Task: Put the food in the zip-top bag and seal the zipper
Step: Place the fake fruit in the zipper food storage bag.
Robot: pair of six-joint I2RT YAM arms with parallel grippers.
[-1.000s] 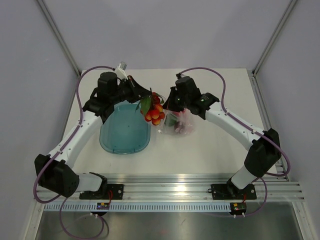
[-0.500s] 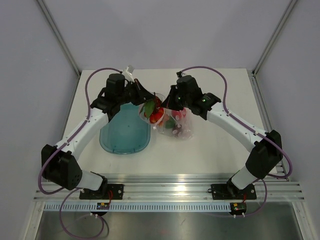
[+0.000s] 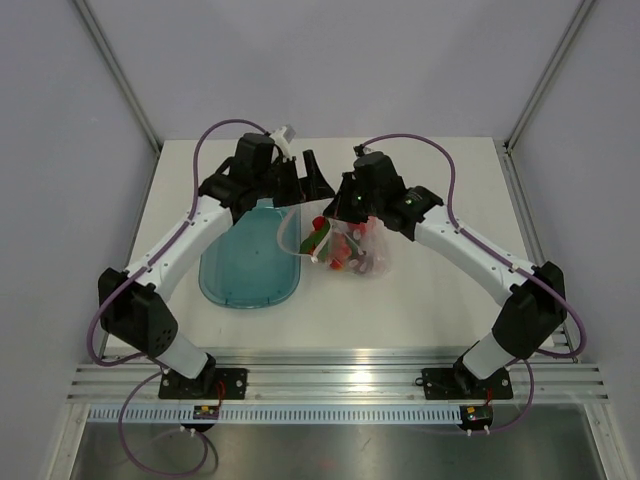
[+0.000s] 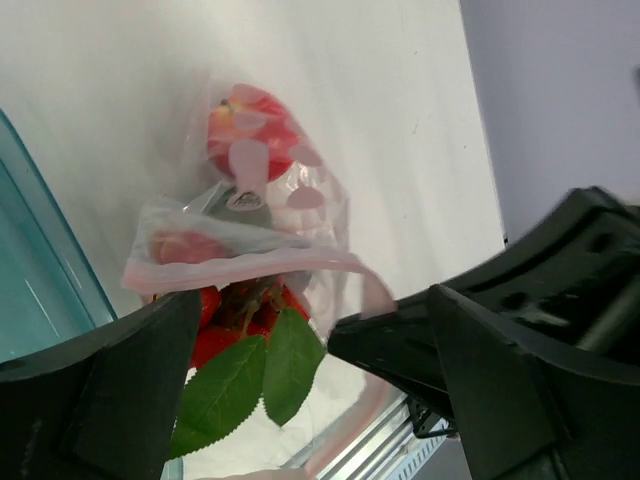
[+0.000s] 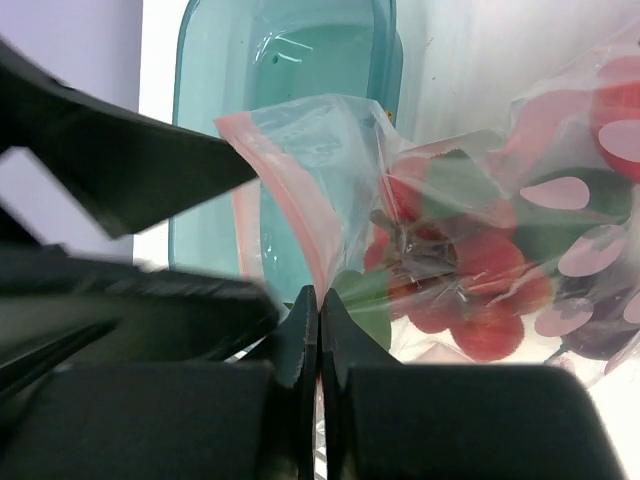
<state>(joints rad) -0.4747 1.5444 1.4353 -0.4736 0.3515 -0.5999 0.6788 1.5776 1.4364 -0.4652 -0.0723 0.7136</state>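
Note:
The clear zip-top bag (image 3: pixel 358 247) lies right of the tray, its mouth lifted toward the left. My right gripper (image 3: pixel 342 216) (image 5: pixel 318 310) is shut on the pinkish-red zipper (image 5: pixel 300 215) at the mouth's edge. The food (image 3: pixel 340 250), red fruits with green leaves, sits inside the bag; the red fruits (image 5: pixel 470 290) show through the plastic. My left gripper (image 3: pixel 304 182) (image 4: pixel 310 400) stands wide open just behind the mouth, holding nothing. The zipper (image 4: pixel 240 268), the leaves (image 4: pixel 250 380) and a red fruit (image 4: pixel 250 120) show between its fingers.
A teal translucent oval tray (image 3: pixel 250 265) lies left of the bag, under the left arm; its end (image 5: pixel 290 60) shows in the right wrist view. The left gripper's dark fingers (image 5: pixel 120 150) are close beside my right gripper. Aluminium rails run along the near table edge.
My left gripper carried the fruit cluster rightward into the bag's mouth, then opened and let it go. The food now rests in the bag. The right gripper kept its hold.

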